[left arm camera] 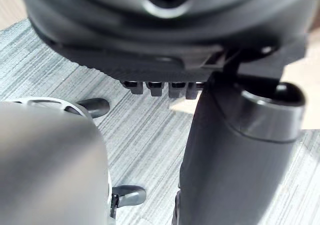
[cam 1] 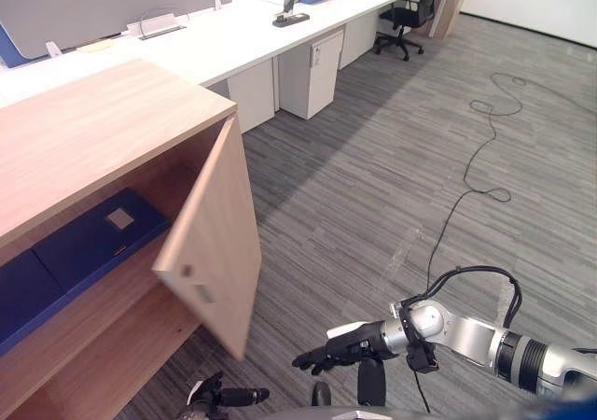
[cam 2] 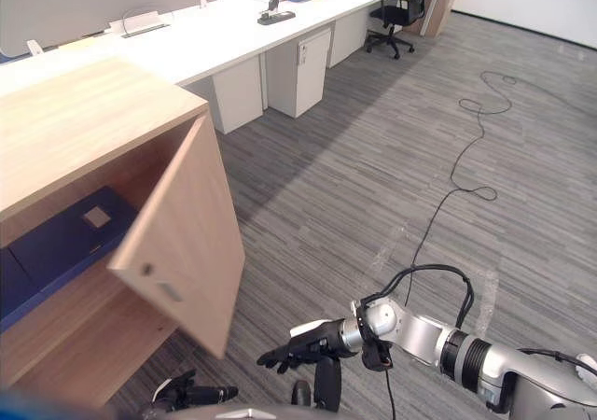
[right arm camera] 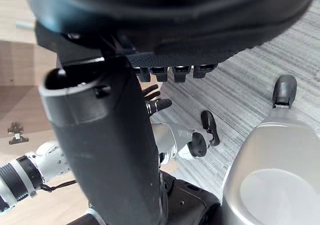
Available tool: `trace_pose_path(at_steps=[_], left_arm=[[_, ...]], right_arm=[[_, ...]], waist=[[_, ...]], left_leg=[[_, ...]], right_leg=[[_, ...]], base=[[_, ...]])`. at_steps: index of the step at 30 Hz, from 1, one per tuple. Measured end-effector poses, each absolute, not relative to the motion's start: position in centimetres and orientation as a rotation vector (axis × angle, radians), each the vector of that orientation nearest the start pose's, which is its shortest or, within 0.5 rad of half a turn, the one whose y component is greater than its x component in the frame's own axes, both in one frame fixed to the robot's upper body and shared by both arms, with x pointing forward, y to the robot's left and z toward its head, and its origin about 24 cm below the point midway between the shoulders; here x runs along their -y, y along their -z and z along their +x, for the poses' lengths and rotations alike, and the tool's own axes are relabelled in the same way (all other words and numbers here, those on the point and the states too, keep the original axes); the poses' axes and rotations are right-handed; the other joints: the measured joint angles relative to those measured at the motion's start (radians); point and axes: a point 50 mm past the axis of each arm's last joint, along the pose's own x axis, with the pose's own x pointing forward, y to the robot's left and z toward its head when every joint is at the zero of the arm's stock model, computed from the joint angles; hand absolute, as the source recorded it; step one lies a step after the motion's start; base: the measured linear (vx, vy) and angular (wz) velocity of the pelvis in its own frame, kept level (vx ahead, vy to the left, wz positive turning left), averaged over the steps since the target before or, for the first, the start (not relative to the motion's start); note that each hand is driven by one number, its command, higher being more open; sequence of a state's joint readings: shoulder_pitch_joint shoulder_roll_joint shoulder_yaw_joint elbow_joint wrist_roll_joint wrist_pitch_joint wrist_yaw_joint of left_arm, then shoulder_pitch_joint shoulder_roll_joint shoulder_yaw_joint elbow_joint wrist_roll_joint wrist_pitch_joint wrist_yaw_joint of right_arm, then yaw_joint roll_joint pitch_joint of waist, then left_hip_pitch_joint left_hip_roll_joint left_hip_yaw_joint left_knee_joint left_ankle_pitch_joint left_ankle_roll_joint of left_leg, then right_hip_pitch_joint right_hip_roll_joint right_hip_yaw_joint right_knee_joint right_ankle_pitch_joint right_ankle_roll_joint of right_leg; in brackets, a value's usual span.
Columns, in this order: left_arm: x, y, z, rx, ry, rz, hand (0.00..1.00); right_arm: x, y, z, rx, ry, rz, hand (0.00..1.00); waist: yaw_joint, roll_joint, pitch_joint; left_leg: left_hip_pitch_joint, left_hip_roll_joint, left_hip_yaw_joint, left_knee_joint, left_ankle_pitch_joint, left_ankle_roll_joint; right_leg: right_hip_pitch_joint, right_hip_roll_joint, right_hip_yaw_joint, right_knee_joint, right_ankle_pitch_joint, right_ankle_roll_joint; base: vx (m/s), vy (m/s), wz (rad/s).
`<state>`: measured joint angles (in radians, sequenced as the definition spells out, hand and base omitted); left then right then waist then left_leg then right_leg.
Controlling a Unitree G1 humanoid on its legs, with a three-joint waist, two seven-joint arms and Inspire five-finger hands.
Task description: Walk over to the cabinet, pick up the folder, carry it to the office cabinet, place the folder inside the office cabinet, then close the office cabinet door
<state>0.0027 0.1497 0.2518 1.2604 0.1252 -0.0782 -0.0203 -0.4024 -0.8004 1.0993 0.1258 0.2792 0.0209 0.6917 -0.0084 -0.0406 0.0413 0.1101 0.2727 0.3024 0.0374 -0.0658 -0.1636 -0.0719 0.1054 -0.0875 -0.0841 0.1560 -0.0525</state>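
The office cabinet is pale wood, and its door stands swung well out over the grey striped floor. The folder is dark blue and lies flat on the shelf inside the cabinet. A small pale label sits on its cover, but any writing there is too small to read. Another dark blue cover lies just beside it, to the left.

Both hands are low and in front of the cabinet, apart from the door. The right hand reaches leftward with its fingers loosely spread and nothing in them. The left hand is lower, and its fingers are stretched out and empty too.

Behind the cabinet runs a long white tabletop with a white drawer unit under it. A black office chair stands at the far end.
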Motion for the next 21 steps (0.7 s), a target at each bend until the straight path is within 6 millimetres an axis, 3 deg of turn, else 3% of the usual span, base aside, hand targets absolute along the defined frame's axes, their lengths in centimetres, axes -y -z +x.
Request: trace_pose_path(at_steps=[2, 8, 9, 10, 11, 12, 13, 14, 15, 16, 17, 18, 19, 20, 21], left_arm=[[-23.3, 16.3, 8.1, -1.180, -0.247, 0.076, 1.00], [-23.6, 16.3, 7.8, -1.181, -0.307, 0.052, 1.00], [-23.7, 16.3, 7.9, -1.177, -0.310, 0.050, 1.00], [-23.5, 16.2, 8.4, -1.168, -0.302, 0.056, 1.00], [-23.3, 16.2, 8.7, -1.163, -0.292, 0.059, 1.00], [-22.9, 16.2, 9.2, -1.154, -0.282, 0.058, 1.00], [-22.8, 16.2, 9.4, -1.149, -0.277, 0.059, 1.00], [-22.4, 16.2, 9.7, -1.146, -0.270, 0.054, 1.00], [-22.4, 16.1, 10.2, -1.133, -0.254, 0.086, 1.00], [-22.2, 16.0, 10.4, -1.128, -0.232, 0.117, 1.00], [-21.4, 15.8, 11.2, -1.100, -0.151, 0.188, 1.00], [-20.3, 15.3, 12.5, -1.030, -0.047, 0.260, 1.00], [-20.0, 15.2, 12.7, -1.017, -0.029, 0.268, 1.00], [-19.0, 14.8, 13.4, -0.972, 0.021, 0.275, 1.00], [-18.7, 14.7, 13.5, -0.961, 0.036, 0.270, 1.00]], right_arm=[[12.5, 1.6, 19.9, -0.574, -1.508, -0.628, 1.00], [11.9, 2.6, 19.8, -0.556, -1.436, -0.584, 1.00], [11.9, 2.9, 19.8, -0.553, -1.416, -0.592, 1.00], [12.0, 3.6, 19.9, -0.548, -1.371, -0.624, 1.00], [12.2, 4.2, 19.9, -0.556, -1.333, -0.651, 1.00], [12.3, 5.0, 19.8, -0.560, -1.290, -0.677, 1.00], [12.5, 5.3, 19.6, -0.565, -1.268, -0.684, 1.00], [12.7, 6.5, 18.8, -0.581, -1.218, -0.689, 1.00], [13.0, 8.0, 17.5, -0.635, -1.142, -0.639, 1.00], [13.0, 8.7, 16.9, -0.663, -1.096, -0.592, 1.00], [13.0, 9.9, 15.9, -0.716, -0.990, -0.490, 1.00], [13.2, 11.3, 15.3, -0.786, -0.873, -0.385, 1.00], [13.4, 11.5, 15.3, -0.800, -0.843, -0.366, 1.00], [14.1, 12.6, 15.2, -0.867, -0.728, -0.302, 1.00], [14.6, 13.0, 15.1, -0.897, -0.659, -0.273, 1.00]], waist=[[0.005, -0.010, 0.001], [0.012, -0.004, 0.007], [0.013, -0.001, 0.011], [0.012, 0.008, 0.029], [0.014, 0.013, 0.036], [0.016, 0.003, 0.044], [0.016, -0.010, 0.050], [0.017, -0.034, 0.058], [0.019, -0.054, 0.050], [0.020, -0.051, 0.047], [0.016, -0.036, 0.041], [0.015, -0.005, 0.039], [0.015, 0.002, 0.042], [0.029, 0.023, 0.050], [0.034, 0.042, 0.056]], left_leg=[[0.009, -0.002, 0.021, 0.003, -0.006, -0.002], [0.010, -0.018, 0.010, 0.009, -0.010, 0.008], [0.010, -0.020, 0.001, 0.009, -0.009, 0.010], [0.009, -0.028, -0.032, 0.016, -0.009, 0.024], [-0.001, -0.040, -0.074, 0.032, -0.013, 0.037], [-0.022, -0.081, -0.142, 0.054, -0.017, 0.050], [-0.025, -0.113, -0.184, 0.062, -0.020, 0.055], [-0.028, -0.181, -0.284, 0.064, -0.021, 0.060], [-0.042, -0.233, -0.402, 0.062, -0.018, 0.065], [-0.057, -0.249, -0.460, 0.065, -0.017, 0.067], [-0.107, -0.276, -0.598, 0.086, -0.015, 0.072], [-0.172, -0.306, -0.779, 0.103, -0.013, 0.075], [-0.180, -0.312, -0.815, 0.106, -0.012, 0.075], [-0.209, -0.333, -0.942, 0.114, -0.011, 0.078], [-0.223, -0.343, -1.003, 0.122, -0.009, 0.077]], right_leg=[[-0.001, 0.002, 0.019, 0.000, 0.006, 0.000], [0.006, -0.016, 0.011, 0.006, 0.009, 0.002], [0.005, -0.021, 0.003, 0.019, 0.001, 0.003], [-0.003, -0.039, -0.033, 0.086, -0.045, 0.012], [-0.032, -0.069, -0.071, 0.183, -0.106, 0.021], [-0.086, -0.144, -0.123, 0.360, -0.208, 0.040], [-0.105, -0.194, -0.148, 0.451, -0.260, 0.049], [-0.111, -0.299, -0.204, 0.587, -0.348, 0.069], [-0.090, -0.383, -0.259, 0.666, -0.392, 0.079], [-0.089, -0.398, -0.244, 0.695, -0.391, 0.073], [-0.089, -0.381, -0.142, 0.710, -0.378, 0.051], [-0.064, -0.309, 0.037, 0.672, -0.377, 0.036], [-0.059, -0.293, 0.082, 0.663, -0.377, 0.035], [-0.037, -0.233, 0.240, 0.642, -0.391, 0.039], [-0.021, -0.203, 0.317, 0.628, -0.417, 0.061]], base=[[0.04, 0.038, -0.23], [0.02, 0.032, 0.00], [-0.04, 0.023, 0.51], [-0.07, 0.023, 0.79], [-0.11, 0.055, 1.36], [-0.08, 0.063, 1.43], [-0.06, 0.050, 2.02], [-0.02, -0.016, 2.48], [0.00, -0.059, 2.63], [-0.01, -0.071, 3.00], [0.01, -0.093, 3.55], [0.03, -0.097, 3.35], [0.07, -0.155, 3.13], [0.07, -0.142, 2.01], [0.05, -0.199, 2.71]])
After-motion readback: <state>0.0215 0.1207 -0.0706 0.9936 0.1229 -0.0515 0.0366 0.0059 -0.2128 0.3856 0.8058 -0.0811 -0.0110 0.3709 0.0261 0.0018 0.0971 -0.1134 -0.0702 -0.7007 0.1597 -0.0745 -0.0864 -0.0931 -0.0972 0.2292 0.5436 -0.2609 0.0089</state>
